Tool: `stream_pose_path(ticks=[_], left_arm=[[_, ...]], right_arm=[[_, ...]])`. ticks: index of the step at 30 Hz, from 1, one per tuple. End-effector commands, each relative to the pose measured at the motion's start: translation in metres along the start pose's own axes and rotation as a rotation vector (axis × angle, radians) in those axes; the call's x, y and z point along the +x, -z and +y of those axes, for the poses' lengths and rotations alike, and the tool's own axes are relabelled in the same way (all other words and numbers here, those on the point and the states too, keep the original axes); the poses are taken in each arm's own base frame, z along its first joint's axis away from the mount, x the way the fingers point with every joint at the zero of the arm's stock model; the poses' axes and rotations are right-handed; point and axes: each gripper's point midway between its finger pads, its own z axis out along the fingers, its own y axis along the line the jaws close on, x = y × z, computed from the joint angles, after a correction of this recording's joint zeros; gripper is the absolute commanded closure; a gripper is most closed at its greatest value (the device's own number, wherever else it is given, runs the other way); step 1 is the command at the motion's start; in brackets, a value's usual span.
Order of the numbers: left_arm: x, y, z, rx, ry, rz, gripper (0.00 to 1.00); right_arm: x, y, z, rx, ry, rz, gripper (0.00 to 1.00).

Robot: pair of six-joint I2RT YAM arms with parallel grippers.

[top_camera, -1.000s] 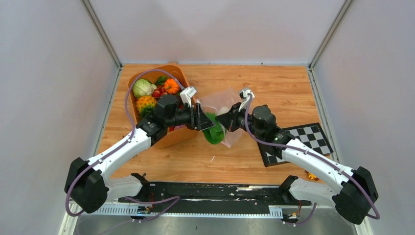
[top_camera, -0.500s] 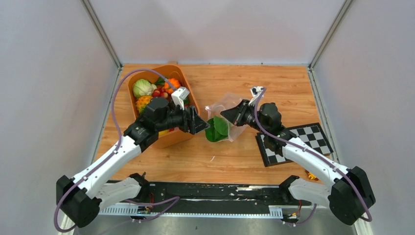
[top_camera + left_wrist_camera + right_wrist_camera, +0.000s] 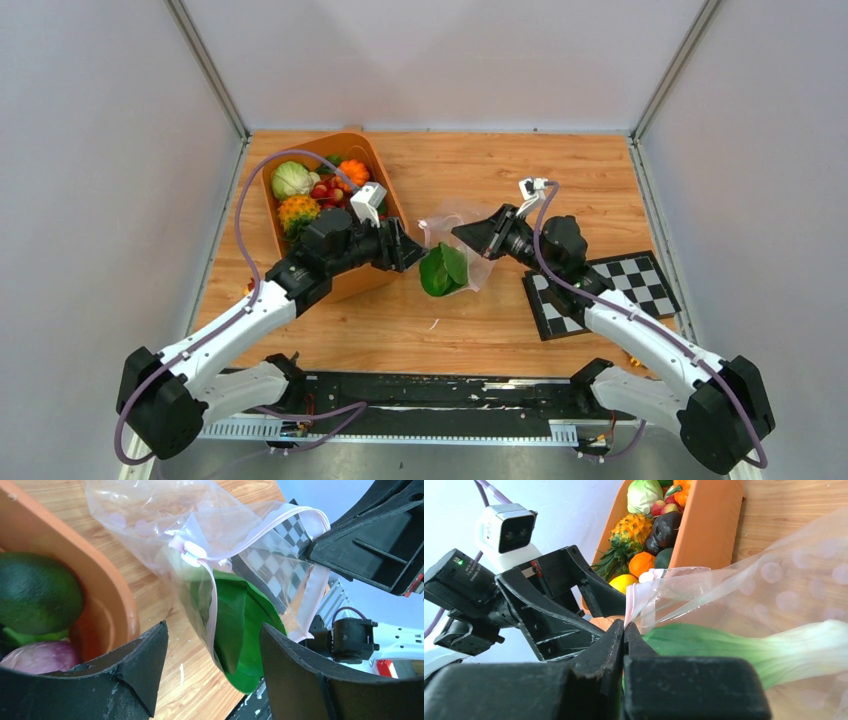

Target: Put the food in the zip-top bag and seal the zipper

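Note:
The clear dotted zip-top bag (image 3: 462, 232) hangs from my right gripper (image 3: 468, 234), which is shut on its pinkish zipper (image 3: 630, 600) edge at the mouth. A green bok choy (image 3: 441, 270) lies partly inside the bag, its leaves sticking out of the mouth (image 3: 240, 625). My left gripper (image 3: 408, 252) is open and empty just left of the mouth, with its jaws either side of the leaves in the left wrist view (image 3: 212, 627). The rest of the food (image 3: 310, 192) sits in the orange tub.
The orange tub (image 3: 355, 280) stands at the left under my left arm, holding cabbage (image 3: 644, 495), pineapple, oranges and strawberries. A black-and-white checkered board (image 3: 640, 285) lies at the right under my right arm. A white zipper slider (image 3: 192, 552) sits on the bag's mouth.
My left gripper has drawn back a little to the left, away from the bok choy. My right gripper has moved right and up with the bag's edge.

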Motion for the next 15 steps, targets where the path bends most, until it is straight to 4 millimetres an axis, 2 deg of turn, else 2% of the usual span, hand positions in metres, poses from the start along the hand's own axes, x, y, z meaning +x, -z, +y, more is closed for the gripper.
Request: stream_pose_path(ticks=[1,6,9,13,15], left_arm=[[-0.029,-0.01,-0.024,0.054,-0.028,-0.103,0.28],[-0.03,-0.022,-0.021,0.029,-0.009,-0.13,0.32],[-0.038,-0.023,-0.016,0.008,0.022,-0.195,0.34],[-0.048,-0.022,-0.018,0.023,0.068,-0.275,0.44],[-0.044,-0.027,-0.013,-0.003,0.057,-0.243,0.46]], right_arm=[[-0.013,0.007,0.018,-0.06,0.031,-0.048,1.0],[-0.014,0.01,0.023,-0.074,0.045,-0.042,1.0],[-0.015,0.012,0.026,-0.082,0.051,-0.046,1.0],[-0.014,0.014,0.027,-0.085,0.056,-0.04,1.0],[-0.014,0.014,0.029,-0.09,0.058,-0.039,1.0]])
